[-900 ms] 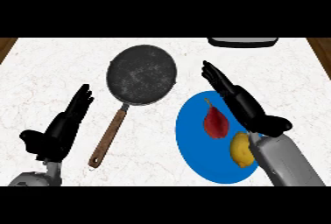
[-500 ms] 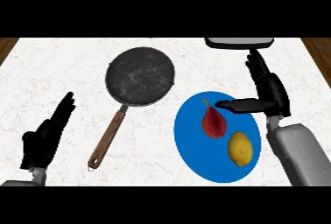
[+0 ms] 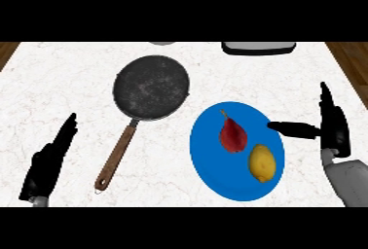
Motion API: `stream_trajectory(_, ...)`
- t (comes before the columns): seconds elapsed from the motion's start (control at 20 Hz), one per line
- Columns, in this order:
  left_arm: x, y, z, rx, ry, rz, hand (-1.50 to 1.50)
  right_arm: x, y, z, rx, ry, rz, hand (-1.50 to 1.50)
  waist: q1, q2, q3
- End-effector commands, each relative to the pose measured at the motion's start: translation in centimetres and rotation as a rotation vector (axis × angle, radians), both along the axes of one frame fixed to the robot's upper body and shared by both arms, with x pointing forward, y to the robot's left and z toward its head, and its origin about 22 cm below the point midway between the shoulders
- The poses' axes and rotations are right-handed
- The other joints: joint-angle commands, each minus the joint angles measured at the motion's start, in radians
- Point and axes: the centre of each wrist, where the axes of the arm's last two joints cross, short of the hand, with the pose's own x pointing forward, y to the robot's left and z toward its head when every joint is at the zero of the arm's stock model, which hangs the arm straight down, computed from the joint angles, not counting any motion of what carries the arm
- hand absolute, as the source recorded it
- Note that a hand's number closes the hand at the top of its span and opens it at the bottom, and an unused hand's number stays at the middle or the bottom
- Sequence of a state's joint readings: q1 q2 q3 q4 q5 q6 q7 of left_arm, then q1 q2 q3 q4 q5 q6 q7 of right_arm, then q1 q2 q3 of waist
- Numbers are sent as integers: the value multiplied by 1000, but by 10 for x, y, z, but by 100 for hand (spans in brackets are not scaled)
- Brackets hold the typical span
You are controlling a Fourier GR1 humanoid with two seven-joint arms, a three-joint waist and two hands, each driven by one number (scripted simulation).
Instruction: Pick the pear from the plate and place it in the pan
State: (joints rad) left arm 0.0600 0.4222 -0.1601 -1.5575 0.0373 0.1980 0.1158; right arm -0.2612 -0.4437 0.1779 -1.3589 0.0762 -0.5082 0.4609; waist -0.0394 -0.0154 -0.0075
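Observation:
A dark red pear (image 3: 232,135) lies on the blue plate (image 3: 212,168), stem pointing up and left. A yellow lemon (image 3: 262,164) sits beside it on the same plate, lower right. The black pan (image 3: 152,87) with a brown wooden handle (image 3: 117,156) rests on the counter to the plate's upper left. My right hand (image 3: 333,127) stands open just off the plate's right edge, fingers straight up, thumb reaching toward the plate. It touches nothing. My left hand (image 3: 49,165) is open at the lower left, fingers up, apart from the pan handle.
A grey-and-black object (image 3: 259,47) sits at the counter's back edge, right of centre. A small grey object (image 3: 163,43) peeks in at the back edge above the pan. Wooden floor shows beyond the counter's left and right edges.
My right hand has moved rightward off the plate to its right edge, leaving the pear and lemon in full view. The left hand has drifted lower and left. The view has shifted slightly.

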Motion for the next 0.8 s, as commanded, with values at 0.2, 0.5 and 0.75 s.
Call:
stream_trajectory(0.2,3,-5,5,2,-6,-24,0,-7,15,85,-214,278,156,-150,26,8,5)
stream_trajectory(0.5,-6,-23,-7,-22,-4,-43,0,6,56,124,-160,401,338,-150,49,15,6)
stream_trajectory(0.75,-1,-25,7,-3,-21,-57,0,31,84,156,-190,497,334,-150,60,16,6)
